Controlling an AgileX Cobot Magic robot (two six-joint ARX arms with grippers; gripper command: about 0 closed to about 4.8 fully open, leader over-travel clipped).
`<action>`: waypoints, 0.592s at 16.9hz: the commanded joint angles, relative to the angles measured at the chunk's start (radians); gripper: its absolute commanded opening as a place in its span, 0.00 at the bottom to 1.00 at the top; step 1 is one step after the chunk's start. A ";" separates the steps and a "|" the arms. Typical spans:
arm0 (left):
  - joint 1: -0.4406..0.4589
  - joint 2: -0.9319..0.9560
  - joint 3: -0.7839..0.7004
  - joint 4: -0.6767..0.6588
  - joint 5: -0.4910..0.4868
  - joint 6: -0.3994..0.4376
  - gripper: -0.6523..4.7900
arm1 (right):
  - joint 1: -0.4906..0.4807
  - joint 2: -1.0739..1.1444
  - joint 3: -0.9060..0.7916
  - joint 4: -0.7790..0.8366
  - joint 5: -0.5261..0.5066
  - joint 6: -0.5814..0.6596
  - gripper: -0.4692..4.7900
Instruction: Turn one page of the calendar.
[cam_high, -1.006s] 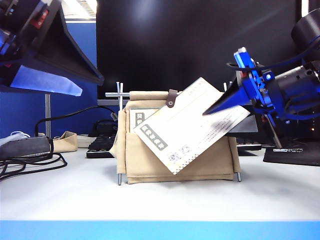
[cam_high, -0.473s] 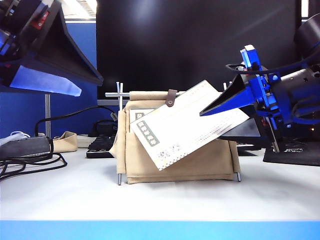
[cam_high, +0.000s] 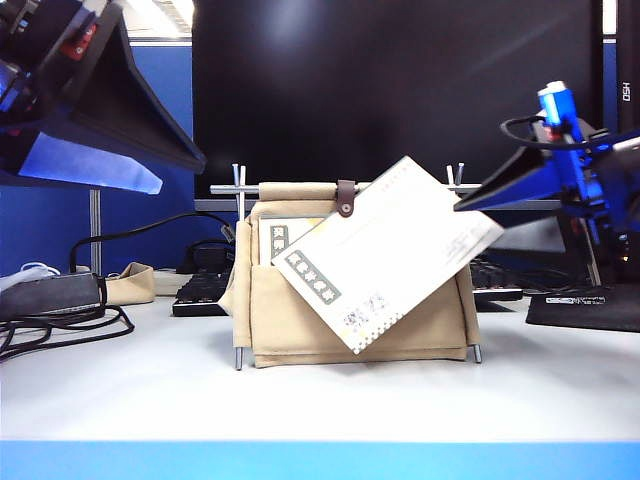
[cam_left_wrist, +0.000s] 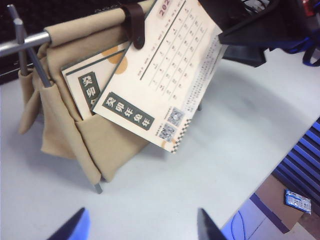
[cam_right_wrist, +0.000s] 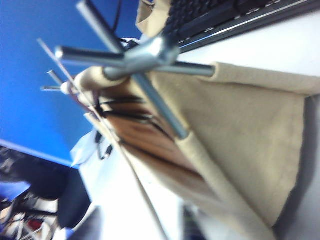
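The calendar (cam_high: 300, 320) is a beige fabric pocket stand on thin metal rods, in mid-table. The page (cam_high: 390, 250) is out of the pocket and leans tilted across its front, lower corner near the table. My right gripper (cam_high: 475, 200) is at the page's upper right corner. In the right wrist view its fingers stand apart on either side of the page's thin edge (cam_right_wrist: 140, 187), so the right gripper (cam_right_wrist: 142, 227) is open. My left gripper (cam_high: 100, 100) hangs high to the left of the calendar (cam_left_wrist: 65, 125); this left gripper (cam_left_wrist: 141, 230) is open and empty, facing the page (cam_left_wrist: 165, 85).
A second sheet (cam_high: 275, 235) stands in the pocket behind the brown snap strap (cam_high: 345, 197). A black monitor (cam_high: 400, 80) fills the background, with a keyboard (cam_high: 205, 290) below it. Cables (cam_high: 60, 320) lie at the left, a black pad (cam_high: 590, 305) at the right.
My right gripper has drawn back to the right and slightly up, from over the page to its right corner. The page dipped left, then swung back. The left arm has not moved.
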 joint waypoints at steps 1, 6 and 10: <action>0.000 -0.001 0.002 0.017 -0.004 0.007 0.64 | 0.008 -0.004 0.003 0.014 -0.039 0.005 0.46; 0.000 -0.001 0.001 0.017 -0.003 0.007 0.64 | 0.008 -0.004 0.003 0.011 -0.093 0.013 0.26; 0.000 -0.001 0.001 0.010 -0.003 0.007 0.64 | 0.008 -0.011 0.003 -0.032 -0.098 0.011 0.16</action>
